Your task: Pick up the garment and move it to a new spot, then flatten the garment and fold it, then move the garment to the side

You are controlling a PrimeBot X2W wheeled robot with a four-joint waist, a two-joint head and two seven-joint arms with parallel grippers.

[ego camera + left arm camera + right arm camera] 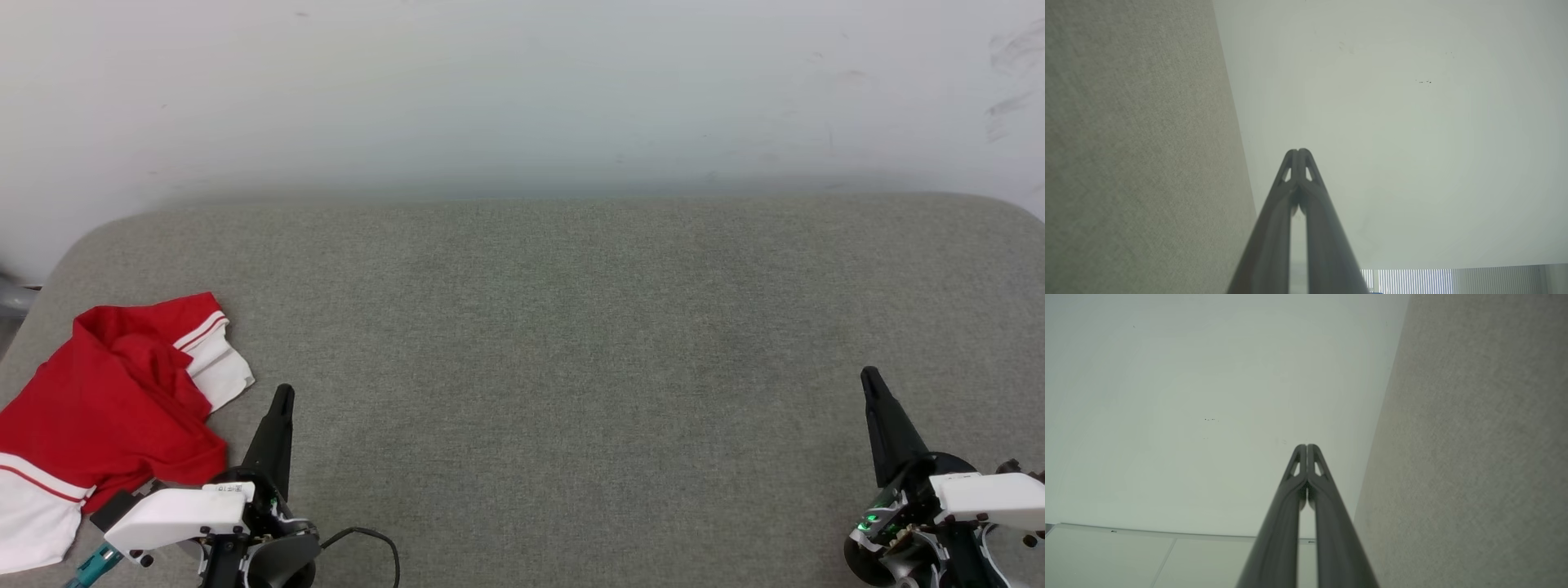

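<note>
Our left pincer point(282, 394) sat low at the near left of the grey cloth-covered table point(571, 327). Its two dark fingers were pressed together and pointed away toward the pale wall point(522, 90). Our right pincer point(868, 376) held the mirrored pose at the near right, also closed and empty, and both wrist views showed the tips meeting with no gap. The garment point(106, 400) lay crumpled at the table's left edge, just to the left of the left pincer and well apart from the right one. Its fingers were clear of the cloth, but we could not tell whether the wrist touched it. It was bright red, with white sleeves edged in red stripes.
</note>
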